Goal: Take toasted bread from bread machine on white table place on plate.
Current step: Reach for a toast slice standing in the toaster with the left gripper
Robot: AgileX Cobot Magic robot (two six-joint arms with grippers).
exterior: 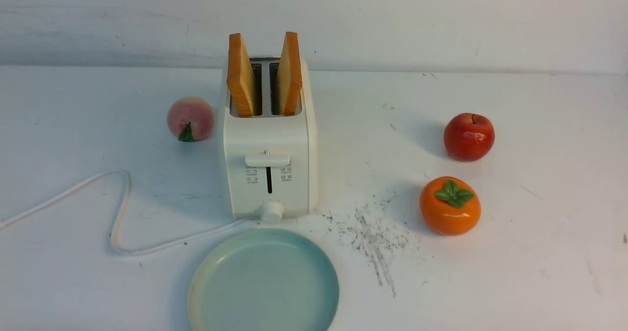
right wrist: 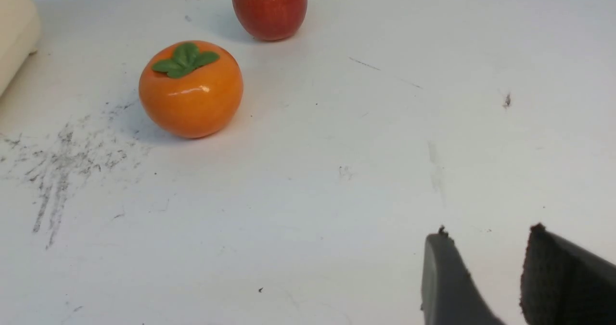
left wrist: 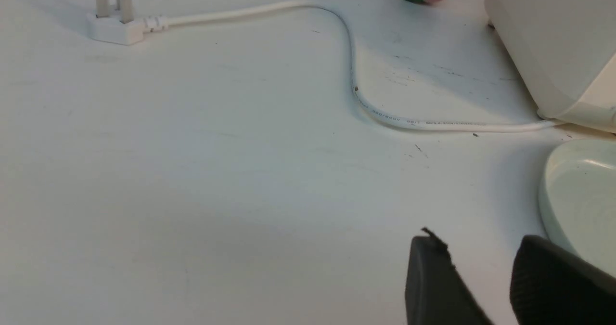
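Two slices of toasted bread stand upright in the cream-white bread machine (exterior: 269, 164) at the middle of the white table (exterior: 490, 272): one in the left slot (exterior: 240, 76), one in the right slot (exterior: 289, 73). The pale blue-green plate (exterior: 265, 282) lies empty right in front of it. Neither gripper shows in the front view. In the left wrist view my left gripper (left wrist: 481, 248) is open and empty over bare table, beside the plate's rim (left wrist: 568, 195), with the bread machine's side (left wrist: 553, 41) further off. In the right wrist view my right gripper (right wrist: 486, 238) is open and empty over bare table.
A peach (exterior: 190, 119) sits left of the bread machine. A red apple (exterior: 468, 136) and an orange persimmon (exterior: 449, 205) sit to the right. The white cord (exterior: 117, 213) loops across the left table to its plug (left wrist: 118, 21). Grey scuff marks (exterior: 375, 238) lie right of the plate.
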